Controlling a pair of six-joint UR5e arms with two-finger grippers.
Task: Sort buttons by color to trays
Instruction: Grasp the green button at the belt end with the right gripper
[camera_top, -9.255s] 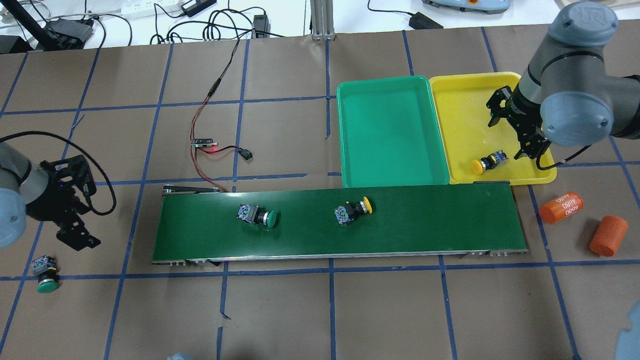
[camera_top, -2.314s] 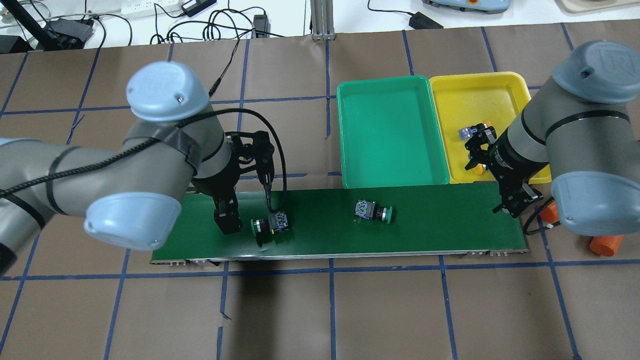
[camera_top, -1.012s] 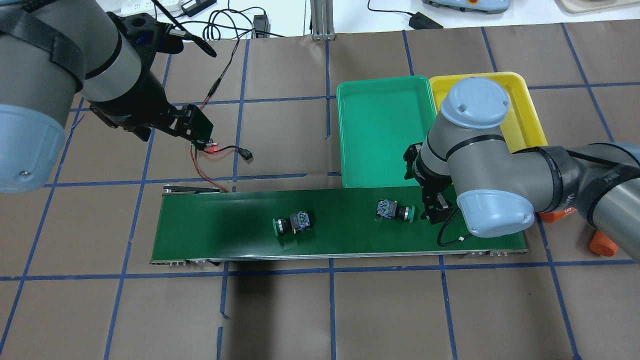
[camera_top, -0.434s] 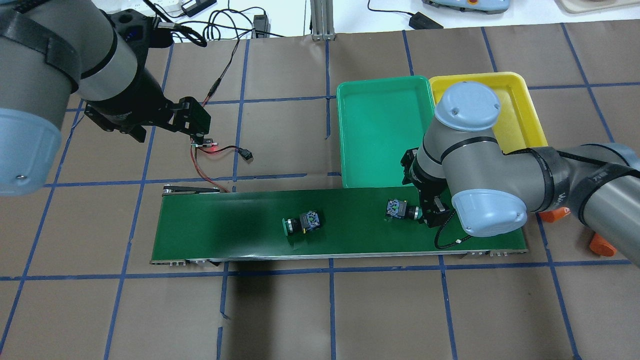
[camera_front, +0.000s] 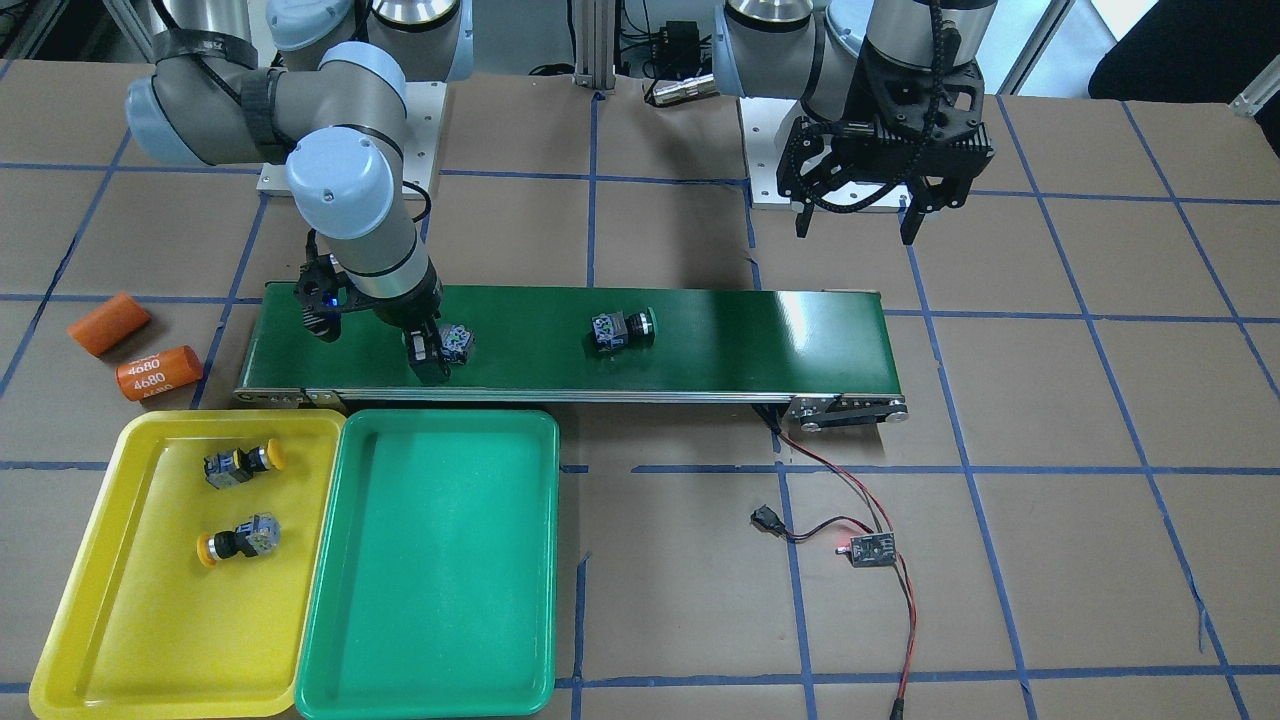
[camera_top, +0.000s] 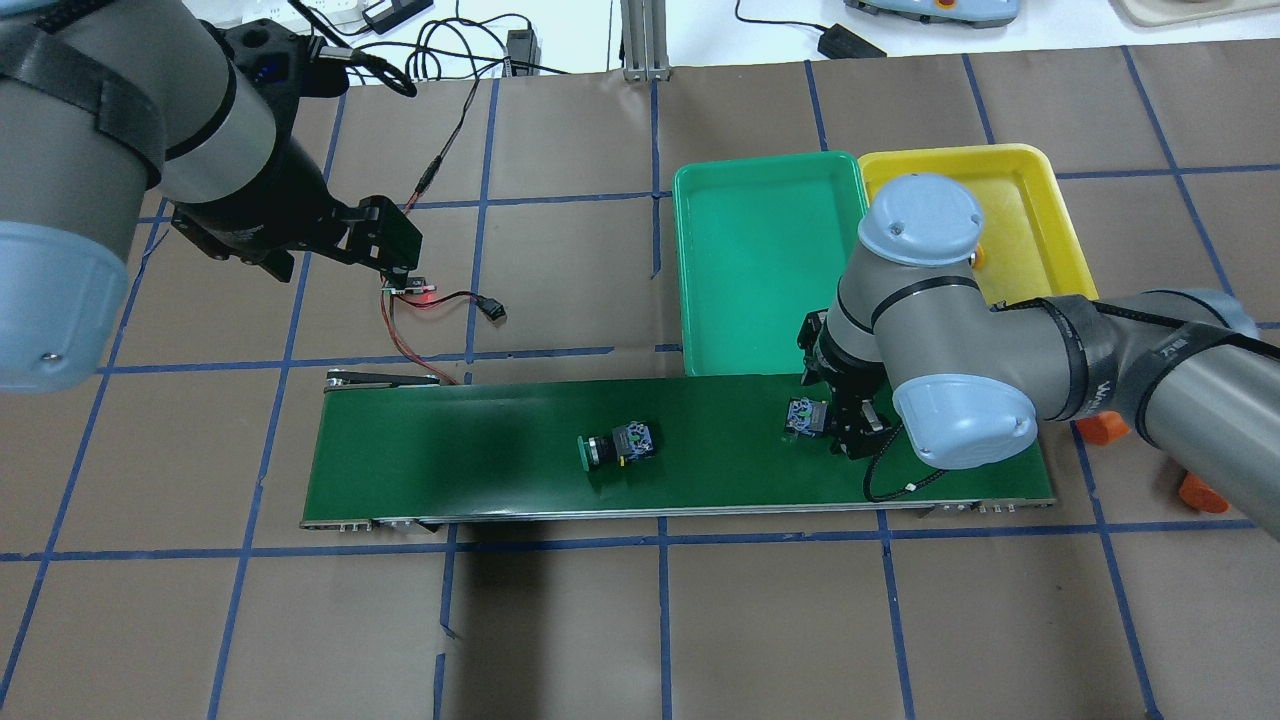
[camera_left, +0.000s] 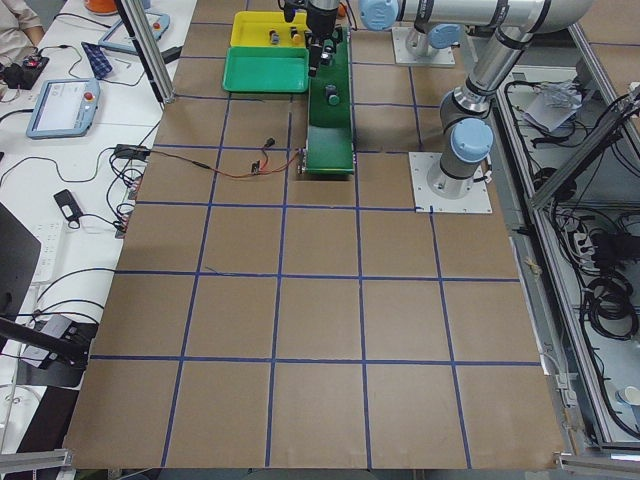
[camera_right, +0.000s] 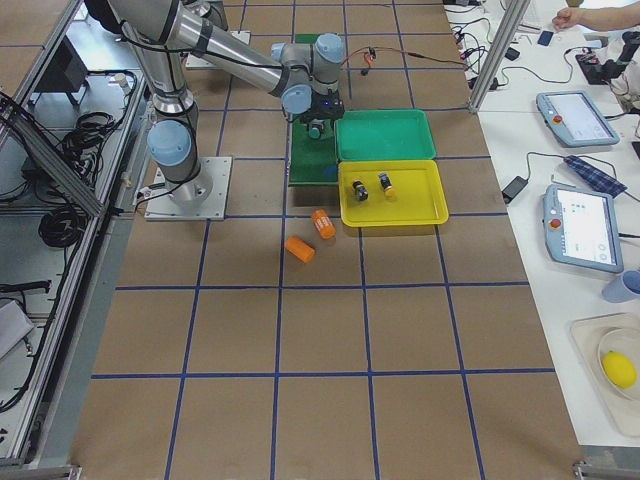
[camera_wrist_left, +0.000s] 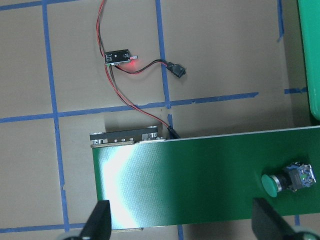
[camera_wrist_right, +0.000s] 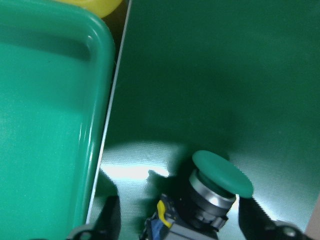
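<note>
My right tool (camera_wrist_right: 181, 220), spread, straddles a green button (camera_wrist_right: 222, 172) on the belt (camera_top: 480, 450); seemingly off-centre, so I should centre before pinching.

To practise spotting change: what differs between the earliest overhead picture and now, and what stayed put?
One yellow button went from the conveyor belt into the yellow tray. The left gripper set the trailing green button from table onto belt, let go, withdrew. Both green buttons rode toward the trays; the fingers of the right gripper now straddle the leading green button. Trays unmoved; green tray empty.
</note>
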